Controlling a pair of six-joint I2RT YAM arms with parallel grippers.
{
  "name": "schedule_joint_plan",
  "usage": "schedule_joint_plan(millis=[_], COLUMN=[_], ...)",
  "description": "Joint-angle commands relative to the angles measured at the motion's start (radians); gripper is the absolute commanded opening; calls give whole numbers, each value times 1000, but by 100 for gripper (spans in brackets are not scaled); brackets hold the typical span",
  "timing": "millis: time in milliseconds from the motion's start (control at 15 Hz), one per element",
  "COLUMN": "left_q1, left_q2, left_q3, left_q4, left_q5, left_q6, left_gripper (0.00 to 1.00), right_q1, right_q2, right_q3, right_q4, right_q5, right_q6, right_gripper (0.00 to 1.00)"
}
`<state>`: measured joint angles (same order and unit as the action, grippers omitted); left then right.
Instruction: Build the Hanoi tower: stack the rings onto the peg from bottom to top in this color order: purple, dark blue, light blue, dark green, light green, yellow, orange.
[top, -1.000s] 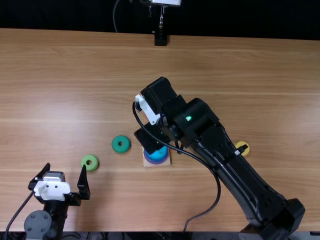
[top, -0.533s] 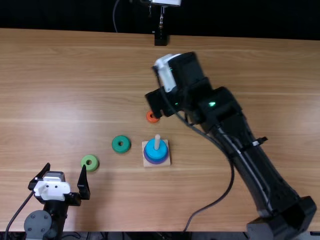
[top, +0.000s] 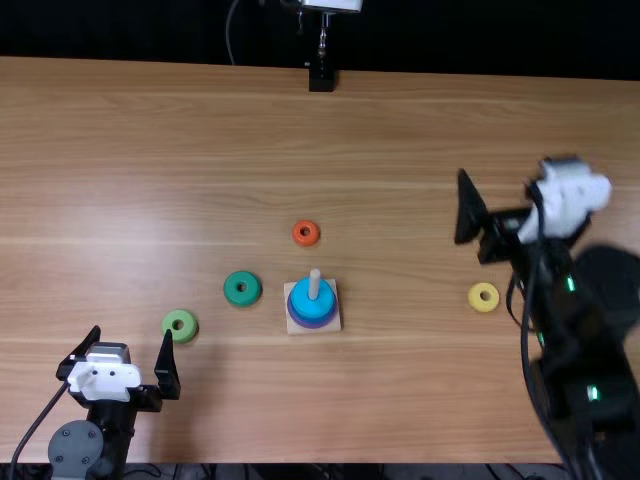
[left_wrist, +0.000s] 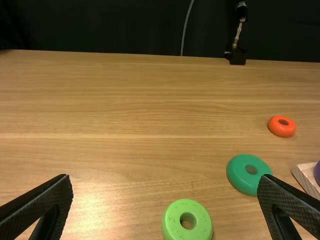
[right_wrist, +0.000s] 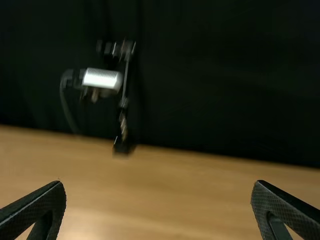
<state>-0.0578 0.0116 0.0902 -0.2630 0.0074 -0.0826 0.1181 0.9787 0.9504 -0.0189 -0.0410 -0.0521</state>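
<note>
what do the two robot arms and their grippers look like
The left arm and right arm are black, each with a dark cable. The left gripper and right gripper have white pieces and black, tapered fingers with a fine texture. A round grey disc marks the left arm; green lights glow on the right.

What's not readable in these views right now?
- Lower part of the peg: top view, hidden by the light blue ring.
- Most of the purple ring: left wrist view, right edge.
- Near rim of the light green ring: left wrist view, bottom edge.
- Right arm's base: top view, cut off by the edge.
</note>
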Motion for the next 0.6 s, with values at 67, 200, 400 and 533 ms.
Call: schedule_joint_plan(millis=[67, 200, 400, 533], left_q1=[7, 7, 7, 7], left_q2=[-12, -12, -12, -12], left_q3=[-53, -53, -53, -53], left_q4=[-15, -15, -15, -15], left_q5=[9, 9, 11, 11], left_q6=[5, 5, 5, 5], left_gripper=[100, 100, 100, 100], right_q1=[-78, -115, -115, -115], right_q2=[-265, -497, -721, -779], right_q3=[-349, -604, -779, -849], right_q4=[95, 104, 95, 95], right_q5=[-5, -5, 4, 4], right_q6=[-31, -62, -58, -58], right_gripper=[100, 100, 100, 100])
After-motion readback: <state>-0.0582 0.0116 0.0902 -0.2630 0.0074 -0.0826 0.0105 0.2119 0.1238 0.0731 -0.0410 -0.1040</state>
